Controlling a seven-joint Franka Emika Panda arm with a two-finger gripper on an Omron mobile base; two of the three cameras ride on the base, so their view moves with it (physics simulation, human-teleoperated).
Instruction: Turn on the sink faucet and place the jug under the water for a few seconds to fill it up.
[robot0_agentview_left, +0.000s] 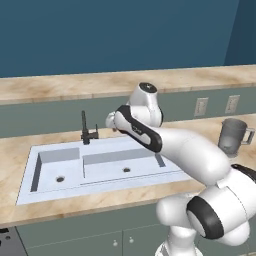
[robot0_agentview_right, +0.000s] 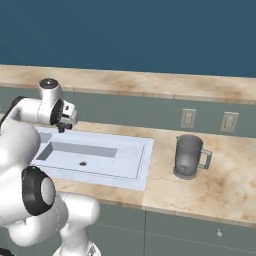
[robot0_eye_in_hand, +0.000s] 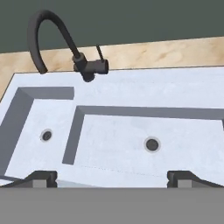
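In the left base view the sink faucet (robot0_agentview_left: 86, 131) stands at the back rim of the sink (robot0_agentview_left: 30, 175), and the jug (robot0_agentview_left: 233, 136) sits upright on the counter (robot0_agentview_left: 12, 150) well to the sink's right. In the right base view the gripper (robot0_agentview_right: 62, 126) hangs above the sink's (robot0_agentview_right: 142, 167) back edge, with the jug (robot0_agentview_right: 189, 157) near the sink's right rim. In the hand view the fingertips (robot0_eye_in_hand: 40, 178) stand wide apart over the sink's (robot0_eye_in_hand: 175, 87) front rim, holding nothing, the faucet (robot0_eye_in_hand: 52, 39) beyond.
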